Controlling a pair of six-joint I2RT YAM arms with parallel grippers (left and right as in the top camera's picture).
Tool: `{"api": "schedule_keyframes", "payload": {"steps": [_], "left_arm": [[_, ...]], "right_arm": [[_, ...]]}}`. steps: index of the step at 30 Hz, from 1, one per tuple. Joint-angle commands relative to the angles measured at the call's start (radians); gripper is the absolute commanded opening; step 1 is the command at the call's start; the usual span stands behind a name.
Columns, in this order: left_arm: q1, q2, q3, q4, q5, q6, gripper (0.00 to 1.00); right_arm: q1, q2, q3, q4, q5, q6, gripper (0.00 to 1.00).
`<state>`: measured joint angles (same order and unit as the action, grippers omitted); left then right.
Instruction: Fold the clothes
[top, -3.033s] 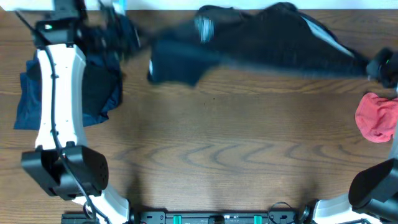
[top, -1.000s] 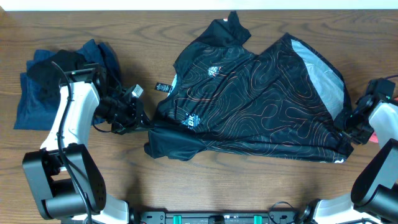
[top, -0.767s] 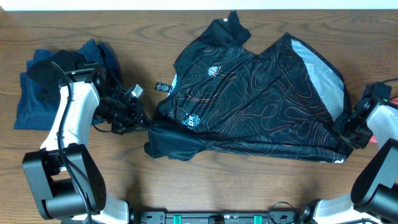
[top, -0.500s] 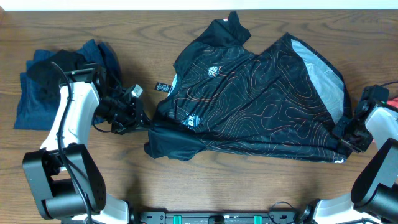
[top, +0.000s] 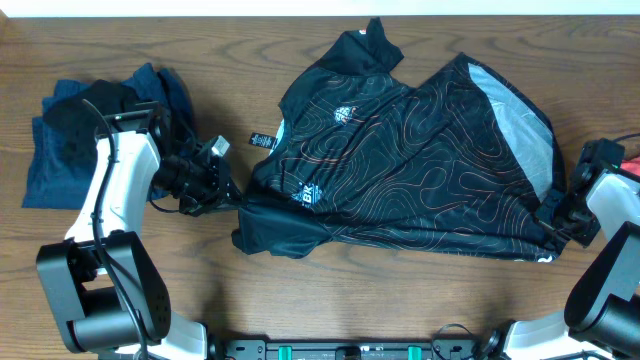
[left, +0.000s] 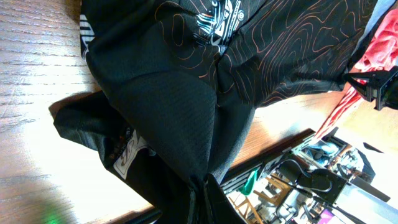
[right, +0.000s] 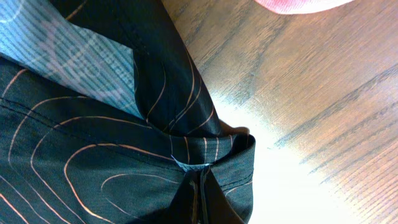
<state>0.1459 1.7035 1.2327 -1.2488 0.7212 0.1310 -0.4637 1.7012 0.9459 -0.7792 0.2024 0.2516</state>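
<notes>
Plainly both pairs of jaws were clamped on the black sports shirt (top: 400, 170): the left gripper (top: 222, 192) pinched bunched cloth at its left edge, and the right gripper (top: 558, 215) held its lower right hem corner. The shirt lay spread but rumpled across the middle of the wooden table (top: 380, 300), its grey panel toward the right. A blue garment pile (top: 55, 160) sat beyond the left arm, and a red cloth (left: 373, 56) lay near the right gripper.

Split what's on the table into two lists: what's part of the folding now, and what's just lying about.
In the job:
black shirt, spread out
left gripper, shut on its left edge
right gripper, shut on its right corner

Lying about:
blue garments, heaped at far left
red cloth, beside the right arm
Both untouched, though clothes too.
</notes>
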Motion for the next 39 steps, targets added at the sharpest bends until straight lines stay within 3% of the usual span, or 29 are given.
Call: {"api": "schedule_keyframes", "payload": {"steps": [1, 8, 13, 18, 27, 34, 39], "left_arm": [[0.003, -0.005, 0.002, -0.002, -0.012, 0.002, 0.06], [0.003, -0.005, 0.002, -0.002, -0.006, -0.01, 0.06], [0.003, -0.005, 0.002, -0.002, -0.007, -0.01, 0.06], [0.003, -0.005, 0.002, -0.002, 0.001, -0.01, 0.06], [0.008, -0.02, 0.047, -0.027, 0.038, -0.014, 0.06], [0.042, -0.138, 0.194, -0.032, 0.101, -0.049, 0.06], [0.094, -0.249, 0.346, 0.02, 0.219, -0.147, 0.06]], "right_arm": [[-0.007, 0.01, -0.008, -0.006, 0.002, 0.005, 0.01], [-0.008, 0.01, 0.049, -0.163, -0.082, 0.032, 0.01], [-0.008, 0.005, 0.235, -0.383, -0.195, -0.001, 0.01], [-0.011, -0.015, 0.415, -0.528, -0.175, -0.029, 0.01], [-0.109, -0.106, 0.517, -0.548, -0.251, -0.051, 0.01], [-0.196, -0.24, 0.665, -0.538, -0.379, -0.097, 0.01], [-0.204, -0.323, 0.76, -0.536, -0.427, -0.1, 0.01]]}}
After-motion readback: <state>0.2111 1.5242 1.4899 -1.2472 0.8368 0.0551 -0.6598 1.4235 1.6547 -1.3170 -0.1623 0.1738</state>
